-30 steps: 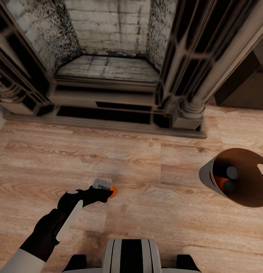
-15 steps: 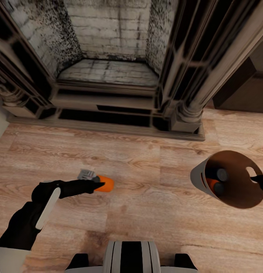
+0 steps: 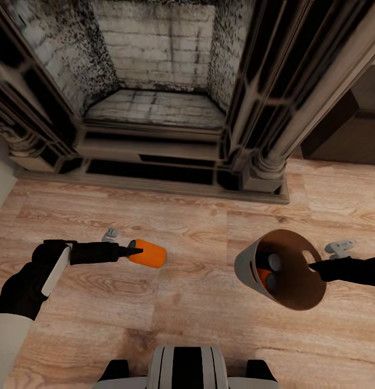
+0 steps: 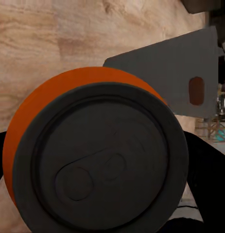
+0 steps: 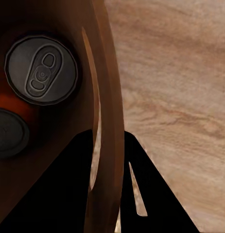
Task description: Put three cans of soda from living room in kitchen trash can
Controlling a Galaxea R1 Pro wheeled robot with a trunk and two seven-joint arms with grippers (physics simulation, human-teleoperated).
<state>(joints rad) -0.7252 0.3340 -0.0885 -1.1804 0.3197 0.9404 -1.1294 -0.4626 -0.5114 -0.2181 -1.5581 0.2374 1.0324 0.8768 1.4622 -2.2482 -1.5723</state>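
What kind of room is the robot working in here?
Most likely a living room: a dark carved fireplace with a sooty brick firebox fills the wall ahead, a low dark cabinet stands beside it, and the light wood floor runs underfoot.

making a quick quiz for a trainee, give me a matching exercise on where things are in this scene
Things:
1. orange can
2. trash can
3. two other cans
4. fireplace

Places:
A. inside the bin
B. held by the left gripper
C. ahead, beyond the wood floor
D. held at its rim by the right gripper

Pairs: 1-B, 2-D, 3-A, 4-C
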